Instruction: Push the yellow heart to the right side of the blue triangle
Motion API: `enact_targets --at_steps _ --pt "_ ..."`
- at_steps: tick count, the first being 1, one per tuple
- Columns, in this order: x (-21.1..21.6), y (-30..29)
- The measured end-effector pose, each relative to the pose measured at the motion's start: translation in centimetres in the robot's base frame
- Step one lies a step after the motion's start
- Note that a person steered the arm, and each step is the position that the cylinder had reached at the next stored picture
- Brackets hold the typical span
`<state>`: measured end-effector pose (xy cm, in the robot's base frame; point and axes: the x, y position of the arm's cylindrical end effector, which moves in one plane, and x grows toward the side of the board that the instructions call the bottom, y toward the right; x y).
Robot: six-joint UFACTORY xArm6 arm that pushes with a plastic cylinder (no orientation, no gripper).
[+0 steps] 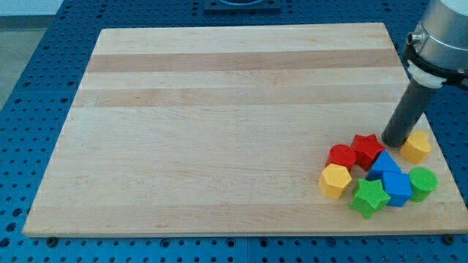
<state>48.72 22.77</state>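
The yellow heart lies near the board's right edge, at the upper right of a cluster of blocks. The blue triangle sits just below and left of it, in the middle of the cluster. My tip stands on the board right against the heart's left side, between the heart and the red star, just above the blue triangle. The dark rod slants up to the arm at the view's top right.
Around the triangle lie a red cylinder, a yellow hexagon, a green star, a blue cube-like block and a green round block. The wooden board ends just right of the heart.
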Motion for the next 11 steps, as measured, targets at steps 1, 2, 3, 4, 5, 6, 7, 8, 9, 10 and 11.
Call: enact_targets --at_steps 1,2,3,4,5,6,7,8,9,10,11 --pt "-2.7 0.0" --pt "-8.3 1.9" --pt "-5.3 5.5" --pt "-3.3 5.5" --pt "-0.3 5.5" --pt "-0.3 5.5" --pt "0.3 5.3" --pt "0.8 4.7" --pt "1.2 4.2" --pt "1.4 3.9" --pt "1.8 3.8"
